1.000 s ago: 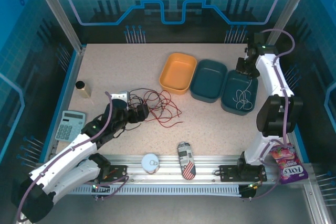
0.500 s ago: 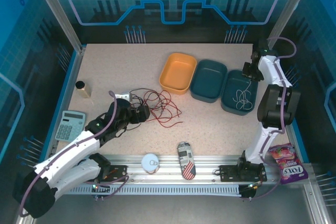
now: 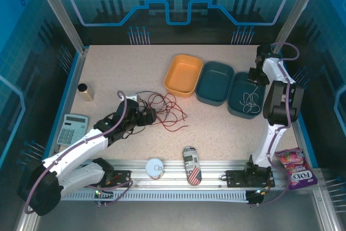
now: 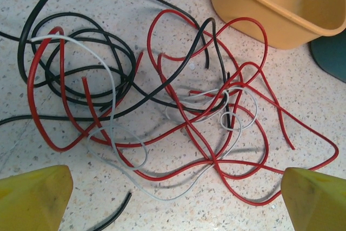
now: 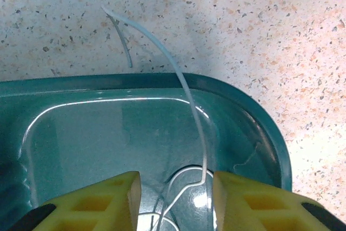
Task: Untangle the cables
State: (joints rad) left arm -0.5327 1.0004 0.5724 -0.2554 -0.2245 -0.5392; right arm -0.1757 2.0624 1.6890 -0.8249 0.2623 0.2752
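Hovering released left pincer (image 4: 174, 198), cables (image 4: 186, 127) at 12 o'clock: pinching several strands risks tightening knot; right pincer (image 5: 175, 198) released astride white cable (image 5: 204, 139), may snag

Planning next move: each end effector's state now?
Left end effector: open, holding nothing, above the tangled cables.
Right end effector: partly open, white cable running between its jaws, not visibly clamped.

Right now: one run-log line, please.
left gripper: open above cable tangle | right gripper: open over teal bin, white cable between fingers | tangle: red, black, white intertwined
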